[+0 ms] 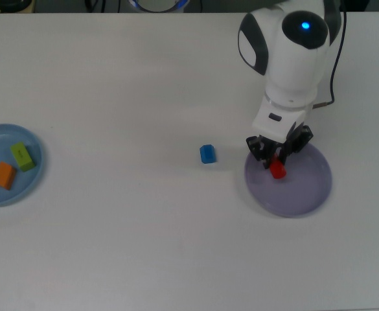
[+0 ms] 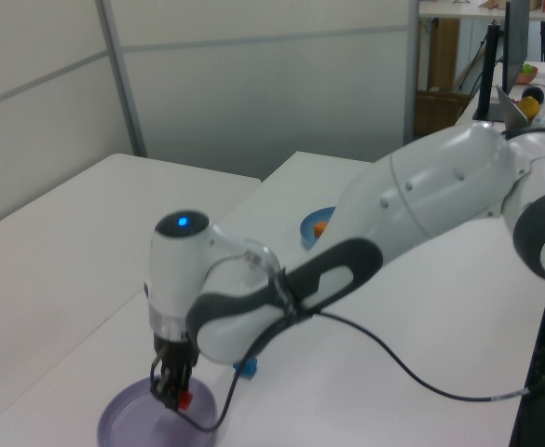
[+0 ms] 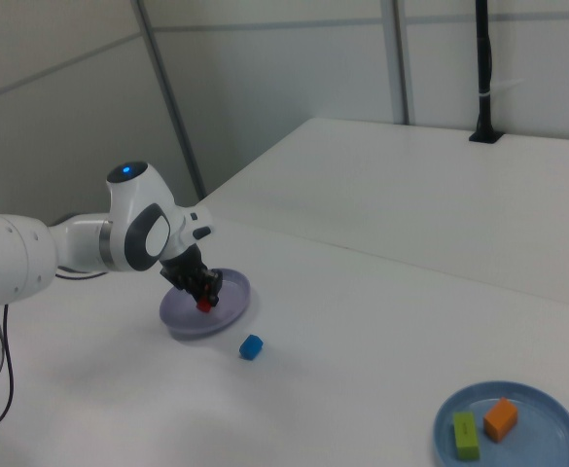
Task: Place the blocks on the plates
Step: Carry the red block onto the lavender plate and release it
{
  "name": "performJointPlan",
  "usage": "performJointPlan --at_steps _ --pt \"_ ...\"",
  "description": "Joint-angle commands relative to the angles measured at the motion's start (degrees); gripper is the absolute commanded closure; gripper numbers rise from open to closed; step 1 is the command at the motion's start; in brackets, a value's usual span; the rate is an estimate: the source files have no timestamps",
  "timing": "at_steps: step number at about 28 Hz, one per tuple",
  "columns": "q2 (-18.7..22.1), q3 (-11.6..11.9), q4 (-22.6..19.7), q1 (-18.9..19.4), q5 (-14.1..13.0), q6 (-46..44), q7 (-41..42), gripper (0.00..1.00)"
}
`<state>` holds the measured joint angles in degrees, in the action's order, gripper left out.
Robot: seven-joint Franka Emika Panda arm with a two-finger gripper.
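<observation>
Camera layout, as I read it from my station:

Top view: overhead, looking straight down on the table (image 1: 144,246); arm base at its upper edge.

Left view: oblique, raised, close to the purple plate (image 2: 128,424); the blue plate (image 2: 307,226) lies far behind.

Right view: oblique from the opposite end; blue plate (image 3: 547,443) nearest, purple plate (image 3: 231,292) farther.

Shared by all three: both plates and the blue block (image 1: 207,154).
</observation>
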<state>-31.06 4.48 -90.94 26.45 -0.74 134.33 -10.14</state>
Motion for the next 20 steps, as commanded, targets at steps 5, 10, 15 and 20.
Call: performJointPlan --at_steps 5,10,15,20 --pt "-0.1 0.4 -0.4 0.5 1.1 -1.5 -1.3 0.40" --pt "1.3 0.4 -0.1 0.4 0.7 -4.2 -1.4 0.00" --pt "4.3 0.6 -0.1 0.0 0.7 -10.6 -1.3 0.00" --pt "6.0 1.2 -0.5 -0.3 0.7 -16.4 -1.8 0.00"
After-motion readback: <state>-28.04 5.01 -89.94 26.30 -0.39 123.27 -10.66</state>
